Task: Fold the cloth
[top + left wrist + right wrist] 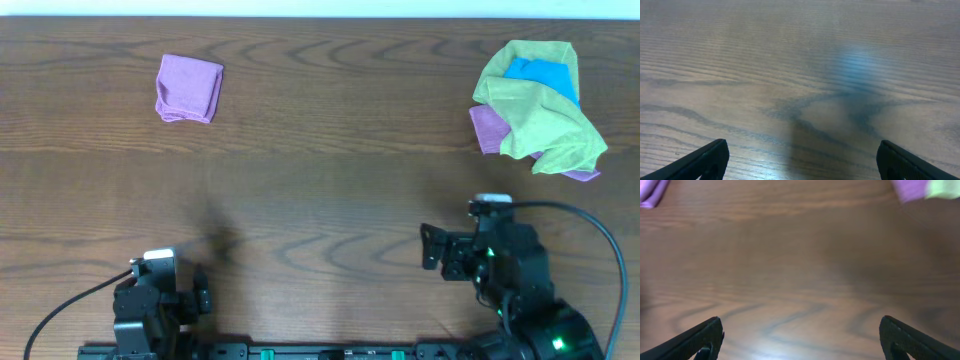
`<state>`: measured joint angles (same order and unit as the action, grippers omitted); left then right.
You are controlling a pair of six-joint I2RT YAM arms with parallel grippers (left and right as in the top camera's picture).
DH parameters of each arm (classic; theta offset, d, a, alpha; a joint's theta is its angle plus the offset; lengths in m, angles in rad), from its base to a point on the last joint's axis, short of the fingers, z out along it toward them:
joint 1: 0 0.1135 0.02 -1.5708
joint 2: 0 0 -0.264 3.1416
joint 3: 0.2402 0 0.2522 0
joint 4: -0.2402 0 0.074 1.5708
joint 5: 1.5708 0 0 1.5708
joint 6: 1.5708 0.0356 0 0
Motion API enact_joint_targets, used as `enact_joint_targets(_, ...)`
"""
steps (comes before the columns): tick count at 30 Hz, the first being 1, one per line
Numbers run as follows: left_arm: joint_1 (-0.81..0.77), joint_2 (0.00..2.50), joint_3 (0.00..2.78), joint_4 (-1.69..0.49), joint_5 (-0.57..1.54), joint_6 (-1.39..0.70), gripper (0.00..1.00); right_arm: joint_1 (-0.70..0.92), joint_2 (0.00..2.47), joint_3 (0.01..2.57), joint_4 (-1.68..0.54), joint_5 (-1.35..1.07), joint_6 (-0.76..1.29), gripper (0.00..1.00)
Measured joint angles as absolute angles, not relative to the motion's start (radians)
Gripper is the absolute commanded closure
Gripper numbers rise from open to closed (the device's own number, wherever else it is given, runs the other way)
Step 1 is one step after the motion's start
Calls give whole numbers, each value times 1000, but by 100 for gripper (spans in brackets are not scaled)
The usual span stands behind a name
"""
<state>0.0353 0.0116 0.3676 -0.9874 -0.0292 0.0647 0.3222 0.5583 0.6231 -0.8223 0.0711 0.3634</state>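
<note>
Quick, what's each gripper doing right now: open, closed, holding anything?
Left gripper: open, holding nothing.
Right gripper: open, holding nothing.

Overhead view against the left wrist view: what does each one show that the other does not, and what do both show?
Only the overhead view shows the folded purple cloth, the pile of green, blue and purple cloths and the right arm. Only the left wrist view shows the left gripper from close, its fingers wide apart with nothing between them. Both show the wooden table.
</note>
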Motion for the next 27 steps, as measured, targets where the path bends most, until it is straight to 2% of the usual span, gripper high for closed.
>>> enact_joint_targets(14,35,10,368,-989,-29,68,5,129,195,378,-819,102,99,1)
enact_joint_targets(27,35,10,368,-988,-29,69,5,70,91,277,-821,101,16,1)
